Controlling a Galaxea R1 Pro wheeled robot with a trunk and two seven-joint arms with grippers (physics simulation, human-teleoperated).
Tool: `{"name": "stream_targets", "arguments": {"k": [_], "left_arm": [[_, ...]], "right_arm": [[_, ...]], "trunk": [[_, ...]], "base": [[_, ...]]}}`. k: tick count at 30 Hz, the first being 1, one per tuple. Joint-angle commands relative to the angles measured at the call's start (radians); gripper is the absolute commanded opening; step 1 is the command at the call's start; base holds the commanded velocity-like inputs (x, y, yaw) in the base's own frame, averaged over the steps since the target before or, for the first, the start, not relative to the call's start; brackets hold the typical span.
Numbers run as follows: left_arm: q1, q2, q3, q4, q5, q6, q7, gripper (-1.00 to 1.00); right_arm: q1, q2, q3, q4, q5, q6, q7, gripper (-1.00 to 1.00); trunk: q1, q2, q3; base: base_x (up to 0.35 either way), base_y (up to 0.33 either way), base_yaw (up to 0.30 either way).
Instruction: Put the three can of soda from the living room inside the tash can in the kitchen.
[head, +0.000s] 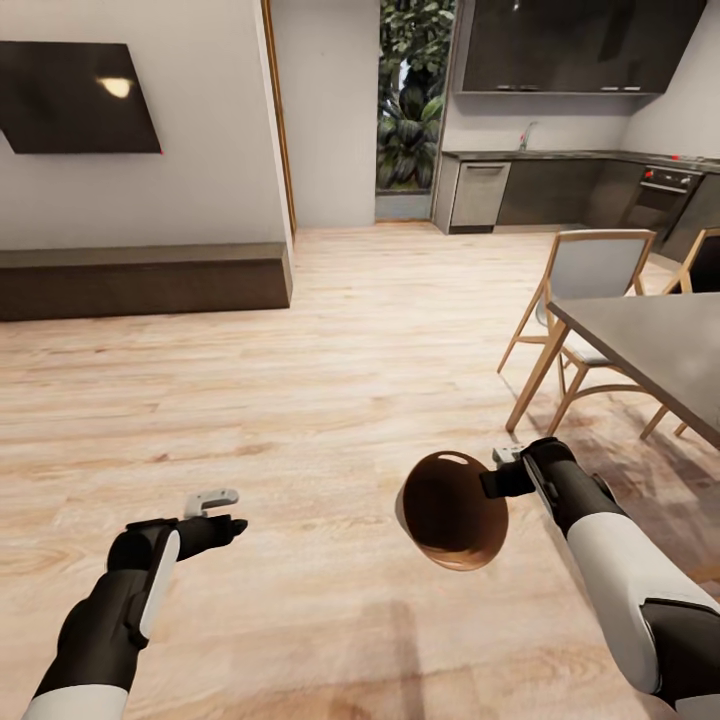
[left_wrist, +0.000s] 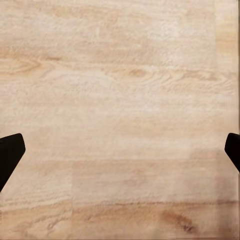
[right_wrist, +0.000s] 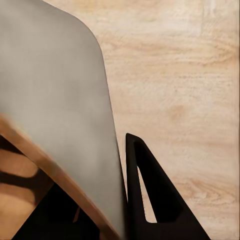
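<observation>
Right end effector: clamped on rim of round glossy brown trash can, bin held off the light wood plank floor, tilted, dark opening facing the head camera.
Right wrist view: grey wall of the bin beside one dark finger, pressed against it; orange-brown rim edge below.
Left end effector: fingers spread apart, nothing between them, hovering low over the floor, well apart from the bin.
Left wrist view: two dark fingertips at opposite edges, bare wood planks between.
Bin position: near centre-right of head view, just beside the right forearm, near the corner of the dark grey table.
Chairs: light wood chair with grey seat and back tucked at the table's far side; second wood chair partly visible at far right.
Left wall: black flat wall TV above a long dark low ledge.
Far end: kitchen with dark upper cabinets, dark counter, steel dishwasher front, built-in oven.
Doorway: tall glass opening with green plants behind, between white wall and kitchen.
Soda cans: cannot tell whether any sit inside the bin; interior too dark.
</observation>
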Motion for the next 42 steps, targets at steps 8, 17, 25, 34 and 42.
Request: {"name": "stream_targets", "arguments": {"k": [8, 17, 25, 34, 42], "left_arm": [[0.000, -0.001, -0.016, -0.001, 0.000, 0.002, 0.006, 1.00], [0.000, -0.001, -0.017, -0.001, 0.000, 0.001, 0.007, 1.00], [0.000, -0.001, -0.017, -0.001, -0.001, 0.001, 0.008, 1.00], [0.000, -0.001, -0.067, 0.001, 0.000, -0.001, 0.035, 1.00], [0.000, -0.001, -0.078, 0.000, 0.004, -0.001, 0.047, 1.00]], "right_arm": [[0.008, 0.006, -0.001, 0.000, -0.028, 0.000, 0.004, -1.00], [0.009, 0.011, -0.003, -0.002, -0.030, 0.003, 0.003, -1.00], [0.009, 0.014, -0.002, -0.003, -0.031, 0.004, 0.002, -1.00], [0.009, 0.015, -0.002, -0.003, -0.032, 0.004, 0.001, -1.00], [0.009, 0.015, -0.002, -0.003, -0.033, 0.002, 0.003, -1.00]], "trunk": [[-0.031, 0.056, 0.025], [-0.065, 0.119, 0.055], [-0.096, 0.175, 0.091], [-0.130, 0.238, 0.133], [-0.161, 0.294, 0.171]], "base": [[0.000, 0.000, 0.000], [0.000, 0.000, 0.000], [0.000, 0.000, 0.000], [0.000, 0.000, 0.000], [0.000, 0.000, 0.000]]}}
